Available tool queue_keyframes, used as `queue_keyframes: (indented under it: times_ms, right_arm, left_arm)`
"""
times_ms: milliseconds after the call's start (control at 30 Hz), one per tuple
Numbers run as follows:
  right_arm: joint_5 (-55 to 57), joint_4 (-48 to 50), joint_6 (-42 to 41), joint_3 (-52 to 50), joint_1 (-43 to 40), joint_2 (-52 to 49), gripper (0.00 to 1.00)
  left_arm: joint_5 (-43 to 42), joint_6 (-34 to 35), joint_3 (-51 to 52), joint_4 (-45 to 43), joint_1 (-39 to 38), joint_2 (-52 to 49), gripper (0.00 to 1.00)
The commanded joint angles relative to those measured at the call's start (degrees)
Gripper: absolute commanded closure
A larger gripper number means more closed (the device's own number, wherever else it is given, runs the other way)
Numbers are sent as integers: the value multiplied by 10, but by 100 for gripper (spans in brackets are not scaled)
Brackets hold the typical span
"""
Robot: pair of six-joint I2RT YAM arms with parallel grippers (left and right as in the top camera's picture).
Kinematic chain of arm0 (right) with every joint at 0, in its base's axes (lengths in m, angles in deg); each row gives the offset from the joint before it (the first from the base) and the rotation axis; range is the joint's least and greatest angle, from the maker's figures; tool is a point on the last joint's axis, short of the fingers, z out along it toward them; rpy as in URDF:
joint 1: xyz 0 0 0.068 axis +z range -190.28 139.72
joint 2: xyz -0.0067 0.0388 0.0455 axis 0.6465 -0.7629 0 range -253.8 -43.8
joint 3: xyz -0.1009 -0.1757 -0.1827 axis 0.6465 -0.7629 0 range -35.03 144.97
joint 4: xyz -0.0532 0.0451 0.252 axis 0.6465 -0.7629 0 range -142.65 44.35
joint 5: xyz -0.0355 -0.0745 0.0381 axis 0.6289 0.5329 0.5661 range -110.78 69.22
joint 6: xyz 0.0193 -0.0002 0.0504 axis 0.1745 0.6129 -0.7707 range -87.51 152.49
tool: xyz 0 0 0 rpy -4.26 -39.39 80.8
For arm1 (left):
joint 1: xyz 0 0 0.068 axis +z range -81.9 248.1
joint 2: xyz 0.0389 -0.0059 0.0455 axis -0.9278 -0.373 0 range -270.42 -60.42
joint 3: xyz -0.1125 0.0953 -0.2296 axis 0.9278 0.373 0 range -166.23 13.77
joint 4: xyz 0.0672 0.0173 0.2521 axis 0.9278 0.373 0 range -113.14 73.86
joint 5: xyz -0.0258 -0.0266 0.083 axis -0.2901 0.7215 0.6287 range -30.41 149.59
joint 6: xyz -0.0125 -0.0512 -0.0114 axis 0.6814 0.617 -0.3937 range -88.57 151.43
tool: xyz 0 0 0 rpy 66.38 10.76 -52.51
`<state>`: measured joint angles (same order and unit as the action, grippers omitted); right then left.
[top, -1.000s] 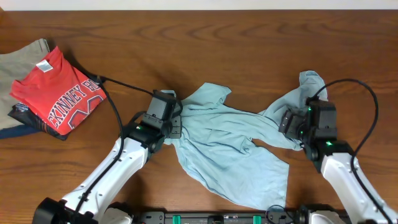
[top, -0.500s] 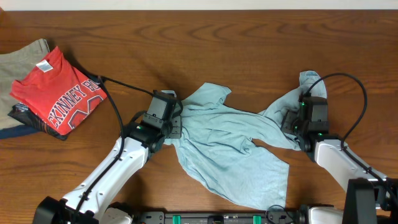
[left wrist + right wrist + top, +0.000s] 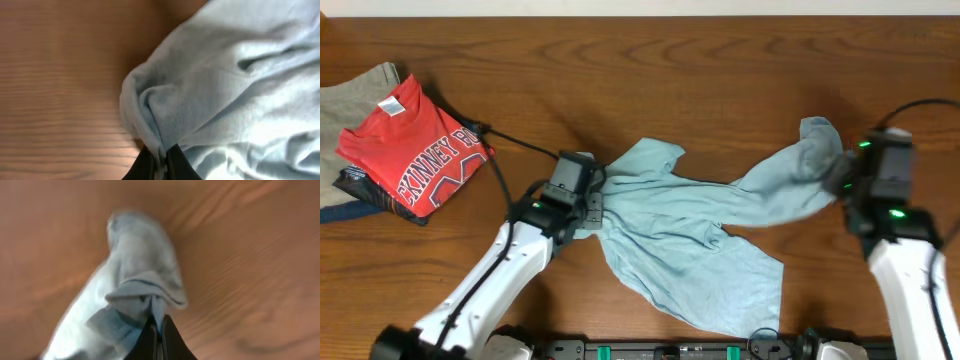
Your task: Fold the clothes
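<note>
Left jaws pressed together, pinching a bunched fold at the left edge of the light-blue garment [image 3: 690, 225]. Right jaws also clamped, on a gathered bit of its right end (both wrist views show cloth right between the tips). Garment lies mid-desk [image 3: 720, 60], wrinkled, pulled into a band between the two arms, with a wider flap spread toward the robot side. Red T-shirt [image 3: 415, 145] with white lettering sits far left, well apart, on top of a beige-grey garment [image 3: 350, 95].
</note>
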<state>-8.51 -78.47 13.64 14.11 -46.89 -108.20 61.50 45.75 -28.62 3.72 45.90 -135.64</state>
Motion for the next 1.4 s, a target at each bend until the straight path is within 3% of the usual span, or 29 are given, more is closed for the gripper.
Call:
queue_keyframes:
  times_ms: [0,167,300,433,600,633,667,700,733,767,800,833,867,900,1000,1367]
  right_arm:
    - [16,-42,1,58,-28,30,99]
    - [16,-103,9,115,-33,37,99]
    - [-10,-72,13,120,-33,33,99]
    - [-61,50,18,120,-31,-11,99]
    - [-110,316,17,121,-31,-118,99]
    - [-118,369,15,123,-31,-143,96]
    - [-127,402,5,132,-31,-171,85]
    - [-130,409,-3,143,-31,-192,64]
    - [-131,404,-13,156,-31,-212,47]
    - [-137,390,-17,172,-31,-235,18]
    - [-142,372,-16,186,-31,-255,1]
    - [-143,345,-7,200,-31,-275,1]
    - [-142,314,7,210,-31,-290,1]
    - [-142,292,23,215,-31,-298,1]
    - [-124,217,59,217,-33,-304,1]
    - [-12,-163,47,206,-52,-279,1]
  left_arm:
    - [17,-12,-3,1,9,52,94]
    - [16,-12,-6,-3,9,131,94]
    - [19,-12,-6,-29,9,159,94]
    - [57,-12,-6,-109,9,139,94]
    - [139,-12,-6,-270,23,68,94]
    - [143,-12,-6,-306,32,49,94]
    - [142,-9,-6,-337,42,30,93]
    - [142,1,-8,-357,51,12,94]
    - [142,8,-10,-366,58,0,94]
    - [137,14,-17,-368,68,-19,90]
    - [129,14,-23,-367,75,-33,71]
    - [116,14,-29,-365,82,-49,42]
    - [101,14,-31,-362,87,-60,25]
    - [87,14,-32,-354,90,-67,15]
    - [55,14,-32,-314,92,-72,1]
    - [-239,54,-30,-28,91,-43,2]
